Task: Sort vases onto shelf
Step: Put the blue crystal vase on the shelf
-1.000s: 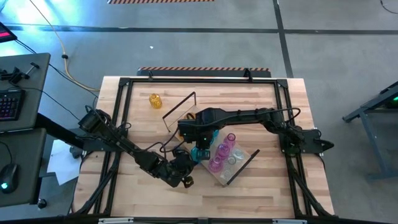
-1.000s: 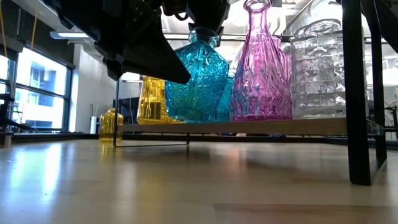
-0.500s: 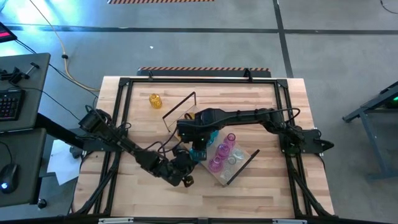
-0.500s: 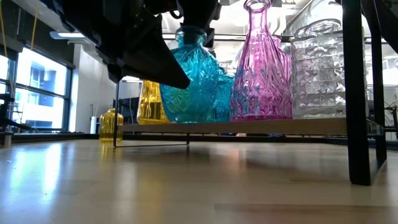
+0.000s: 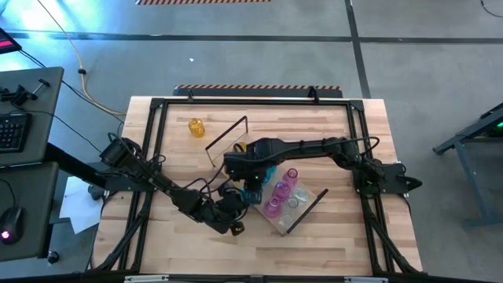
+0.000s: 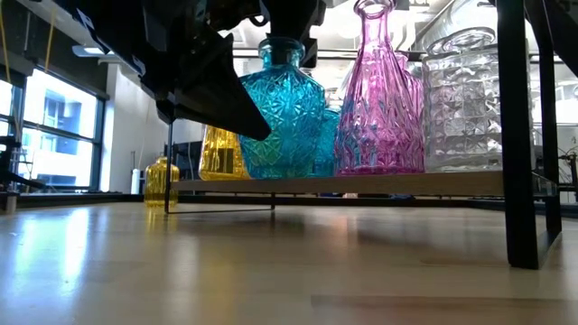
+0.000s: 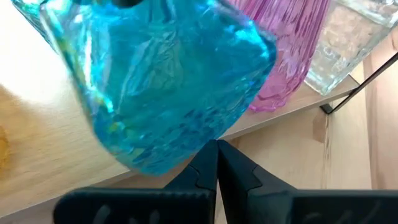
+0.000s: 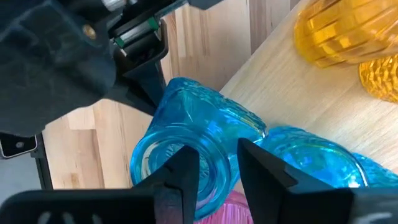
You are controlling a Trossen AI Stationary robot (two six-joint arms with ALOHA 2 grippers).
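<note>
Most of the job looked done. On the shelf (image 6: 361, 183) stood two yellow vases (image 6: 219, 152), three blue ones, three pink vases (image 6: 379, 99) and three clear vases (image 6: 461, 99). The right gripper (image 8: 214, 165) hung over the front blue vase (image 6: 284, 113), one finger inside its neck and one outside, a little apart, so it seemed to be letting go. The left gripper (image 7: 216, 171) was shut and empty just beside the shelf. One small yellow vase (image 5: 196, 126) sat alone on the table (image 5: 330, 134), well apart. I could not tell if more were hidden.

Amber vases (image 6: 224, 152): three; teal vases (image 6: 287, 113): three.
</note>
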